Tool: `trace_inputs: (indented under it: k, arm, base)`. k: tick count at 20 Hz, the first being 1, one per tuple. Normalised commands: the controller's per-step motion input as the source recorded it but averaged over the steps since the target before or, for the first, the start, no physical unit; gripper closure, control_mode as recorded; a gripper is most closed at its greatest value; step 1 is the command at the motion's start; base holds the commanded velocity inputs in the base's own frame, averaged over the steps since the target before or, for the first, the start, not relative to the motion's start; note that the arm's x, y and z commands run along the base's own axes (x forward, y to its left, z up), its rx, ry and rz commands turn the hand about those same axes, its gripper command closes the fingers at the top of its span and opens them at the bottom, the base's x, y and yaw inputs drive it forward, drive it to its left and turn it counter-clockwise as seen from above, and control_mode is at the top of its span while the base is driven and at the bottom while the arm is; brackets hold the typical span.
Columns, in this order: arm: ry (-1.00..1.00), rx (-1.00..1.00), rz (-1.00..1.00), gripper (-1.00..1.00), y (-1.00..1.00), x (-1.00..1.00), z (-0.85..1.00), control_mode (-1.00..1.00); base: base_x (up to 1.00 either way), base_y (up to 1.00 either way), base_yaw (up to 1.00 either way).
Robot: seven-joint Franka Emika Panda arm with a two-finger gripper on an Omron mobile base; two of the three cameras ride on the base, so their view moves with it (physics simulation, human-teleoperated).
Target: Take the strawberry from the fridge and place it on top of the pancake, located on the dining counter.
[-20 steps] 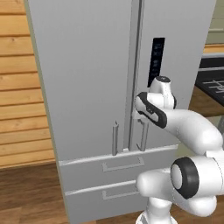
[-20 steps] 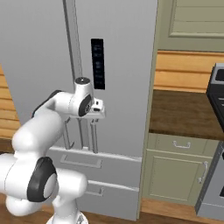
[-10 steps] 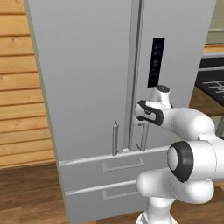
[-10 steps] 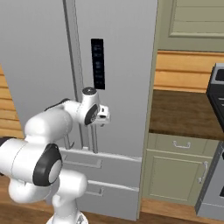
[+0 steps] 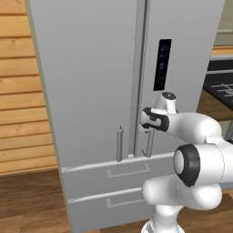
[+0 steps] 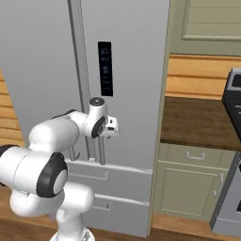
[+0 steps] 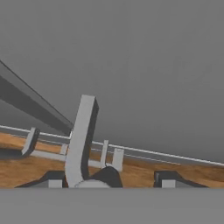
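Fridge point(image 5: 91, 91) shut, both doors flush, so no strawberry on show; presumably on a shelf behind the doors, though that is only a judgement. No pancake or dining desk among what lies ahead either. Gripper point(image 5: 146, 122) pressed up against the right door's handle point(image 5: 149, 144), seen from the other side at point(image 6: 114, 129) against the same bar point(image 6: 100, 149). Along the hand's own line of sight, that handle point(image 7: 81, 140) rising as a pale bar from between the dark fingers point(image 7: 168, 179), one tip to either side of its foot. Fingers wide open around the bar; not clamped on it. Handle's long axis vertical, running up the door edge beside the centre seam, with the left door's handle point(image 5: 119, 144) just across that seam. Likely next: a firm hold on the bar, then a pull outward, swinging the right door about its far hinge.
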Motion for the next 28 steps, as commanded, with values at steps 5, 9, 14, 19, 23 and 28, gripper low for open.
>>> trace_inputs:
  k: [5, 9, 14, 19, 23, 28]
  arm:
    - [-0.05, 0.0, 0.0, 1.0, -0.03, -0.43, -0.08, -1.0]
    - [-0.02, 0.02, 0.0, 1.0, -0.31, -0.44, -0.04, -1.0]
    - [-0.1, 0.11, 0.0, 1.0, -0.72, -0.72, 0.0, -1.0]
    - [-0.06, 0.14, 0.0, 1.0, -0.82, -0.75, 0.0, -1.0]
    - [-0.01, 0.23, 0.0, 1.0, -0.87, -0.67, 0.0, -1.0]
    - [0.0, 0.3, 0.01, 1.0, -0.95, -0.31, 0.0, -1.0]
  base:
    - [0.0, 0.0, 0.0]
    - [0.0, 0.0, 0.0]
    - [0.0, 0.0, 0.0]
    - [0.0, 0.0, 0.0]
    - [0.0, 0.0, 0.0]
    - [0.0, 0.0, 0.0]
